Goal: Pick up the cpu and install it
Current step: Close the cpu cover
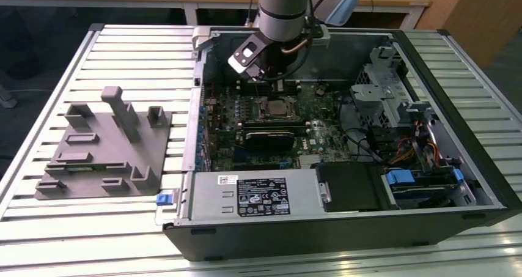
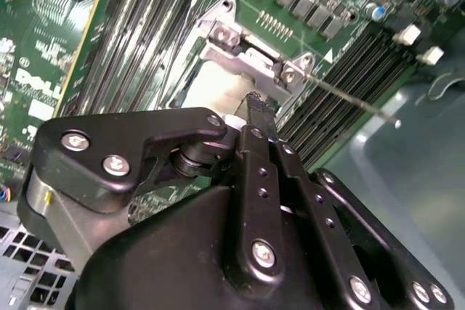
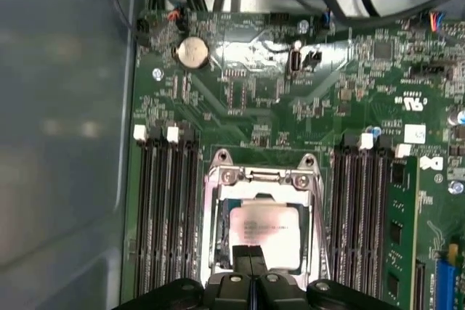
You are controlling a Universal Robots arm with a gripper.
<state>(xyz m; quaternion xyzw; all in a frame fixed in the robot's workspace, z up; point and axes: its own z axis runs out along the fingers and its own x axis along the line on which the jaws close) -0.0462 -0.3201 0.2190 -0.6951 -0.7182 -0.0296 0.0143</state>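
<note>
The cpu (image 3: 265, 231), a pale silver square chip, lies flat inside the metal socket frame (image 3: 218, 201) on the green motherboard. In the exterior view the socket (image 1: 273, 108) sits in the open computer case, just below the arm's wrist (image 1: 261, 57). My gripper (image 3: 249, 255) hovers straight over the chip's edge, its two thin black fingers pressed together with nothing between them. In the second wrist view the fingertips (image 2: 254, 103) end just above the pale chip (image 2: 211, 85) and the socket's hinge.
Black memory slots (image 3: 163, 215) flank the socket on both sides. A thin socket lever (image 2: 349, 96) sticks out sideways. A black heatsink (image 1: 266, 140) sits below the socket, and a drive cage (image 1: 383, 93) stands at the exterior view's right. A grey plastic tray (image 1: 106, 148) rests on the slatted table.
</note>
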